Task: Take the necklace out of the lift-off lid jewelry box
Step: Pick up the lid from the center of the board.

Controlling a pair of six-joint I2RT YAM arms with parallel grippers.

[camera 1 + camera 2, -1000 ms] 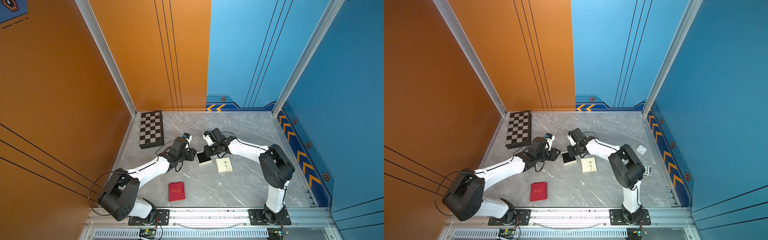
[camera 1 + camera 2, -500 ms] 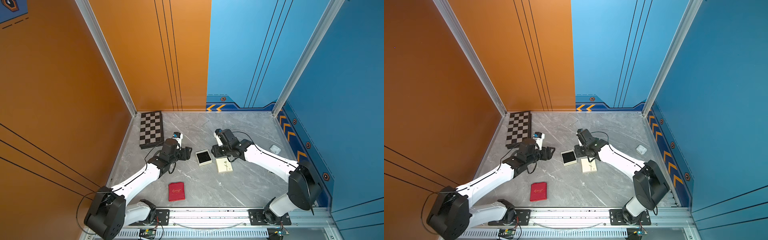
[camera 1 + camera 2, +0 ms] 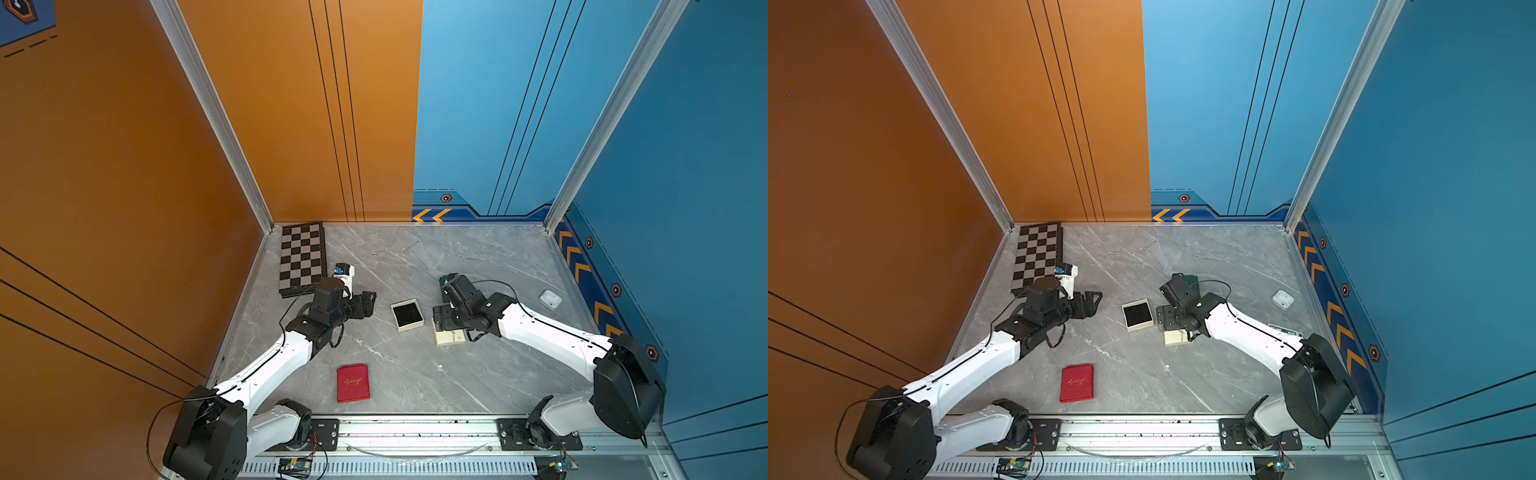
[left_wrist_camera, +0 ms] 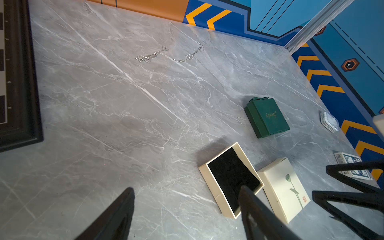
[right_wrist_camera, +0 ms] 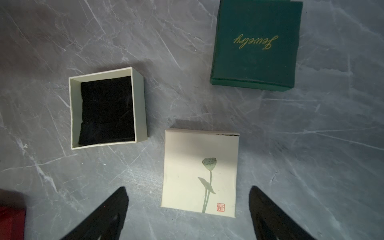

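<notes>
Right pincer [image 5: 188,188] withdrawn, necklace [image 4: 145,58] stretched left-right

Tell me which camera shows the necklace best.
The left wrist view: the necklace lies loose on the table, its chain plainly visible. In both top views it is only faint specks. The right wrist view does not show it.

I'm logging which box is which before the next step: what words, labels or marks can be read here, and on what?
"Jewelry": gold script on the green box.
Red seal stamp on the cream lid: too small to read.
Gold script on the red box: too small to read.
Print and barcode on the blue card pack: blurred, partly hidden.
</notes>
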